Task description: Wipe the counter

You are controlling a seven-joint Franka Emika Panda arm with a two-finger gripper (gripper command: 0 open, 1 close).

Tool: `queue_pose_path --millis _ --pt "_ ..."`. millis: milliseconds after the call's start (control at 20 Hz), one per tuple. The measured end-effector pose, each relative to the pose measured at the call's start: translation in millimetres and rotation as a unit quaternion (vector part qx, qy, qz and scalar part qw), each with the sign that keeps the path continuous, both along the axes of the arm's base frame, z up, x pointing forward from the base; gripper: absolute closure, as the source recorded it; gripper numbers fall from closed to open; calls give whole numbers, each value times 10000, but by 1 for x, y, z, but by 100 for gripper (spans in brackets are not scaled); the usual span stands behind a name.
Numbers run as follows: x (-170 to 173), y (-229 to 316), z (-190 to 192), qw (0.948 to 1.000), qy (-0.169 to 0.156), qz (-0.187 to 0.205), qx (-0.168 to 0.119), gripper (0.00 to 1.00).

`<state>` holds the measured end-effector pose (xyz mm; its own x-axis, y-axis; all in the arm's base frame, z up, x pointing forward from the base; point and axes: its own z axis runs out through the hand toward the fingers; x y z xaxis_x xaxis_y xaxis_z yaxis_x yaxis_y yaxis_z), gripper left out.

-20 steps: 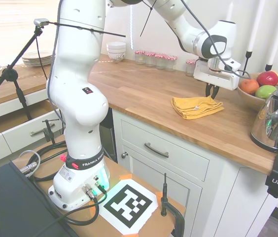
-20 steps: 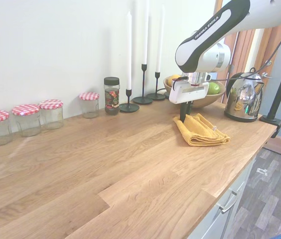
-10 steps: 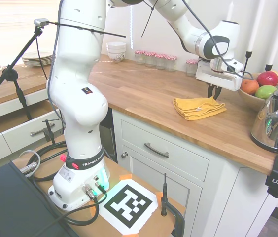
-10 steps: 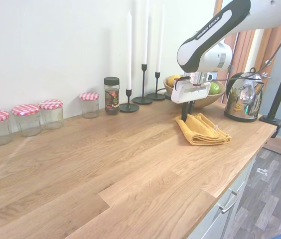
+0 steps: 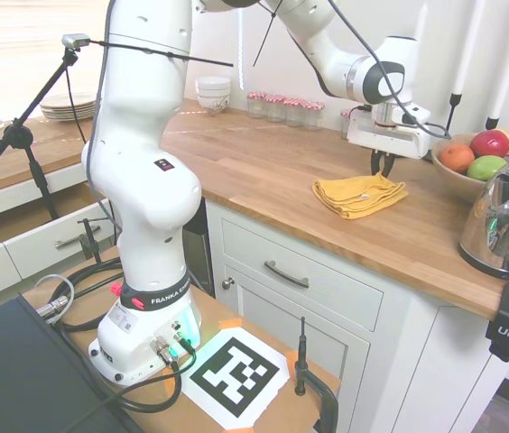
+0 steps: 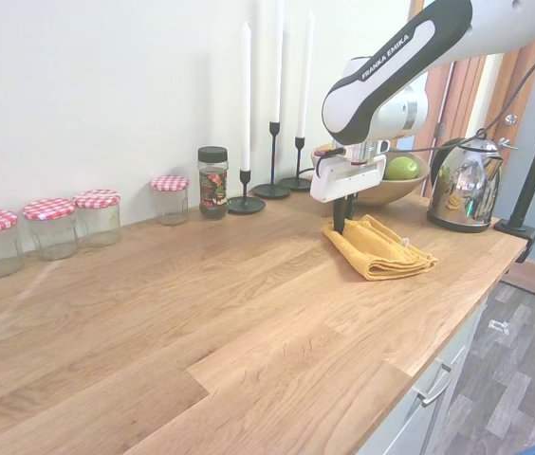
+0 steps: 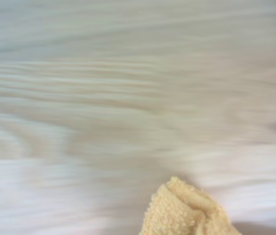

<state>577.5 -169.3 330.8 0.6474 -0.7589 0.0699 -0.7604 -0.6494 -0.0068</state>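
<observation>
Gripper pts straight down at far edge of folded yellow cloth, fingers closed & clamped on cloth edge, tips right at counter level. Cloth lies on counter toward its right end, near front edge, above white cabinets w/ dark handles. Fruit bowl & chrome kettle just right of cloth. Red-checked-lid jars, spice jar, 3 candlesticks along back wall. Wrist view: blurred wood grain + cloth corner.
</observation>
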Motion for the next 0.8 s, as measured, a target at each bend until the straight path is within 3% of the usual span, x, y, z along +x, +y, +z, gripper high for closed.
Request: queue_pose_path --millis 800 --pt "-12 208 -2 9993 -171 160 -289 100"
